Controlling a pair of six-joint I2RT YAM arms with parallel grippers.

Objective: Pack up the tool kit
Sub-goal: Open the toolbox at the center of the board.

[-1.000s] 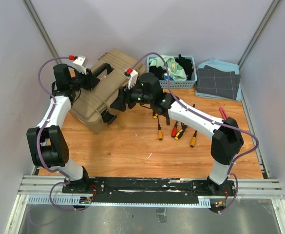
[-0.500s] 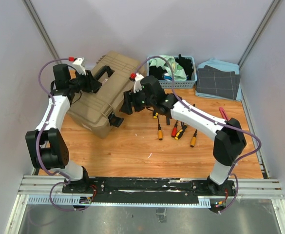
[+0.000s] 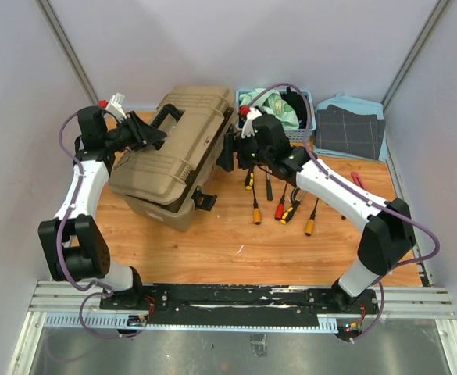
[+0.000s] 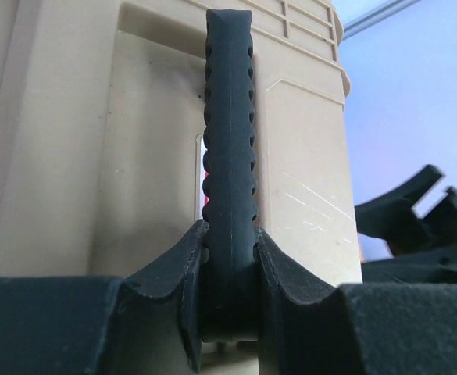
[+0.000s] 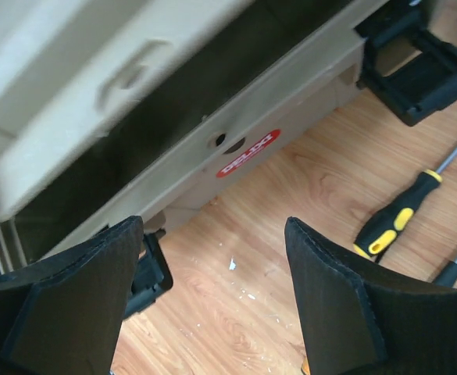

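Wooden tabletop (image 3: 212,234), blue basket (image 3: 304,134) behind screwdrivers (image 3: 280,209), left gripper (image 4: 230,234) clamping toolbox handle (image 4: 228,117), right gripper (image 5: 212,226) agape, empty

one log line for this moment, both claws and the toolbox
left claw: shut on toolbox handle | toolbox lid: ajar | right claw: open, empty, facing toolbox front | screwdrivers: unpacked, on table

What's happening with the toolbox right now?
The left claw is shut on the black handle of the tan toolbox. The lid stands partly raised, with a dark gap showing above the base. The right claw is open by the box's front and holds nothing. The screwdrivers lie loose on the table to the box's right, not yet packed.
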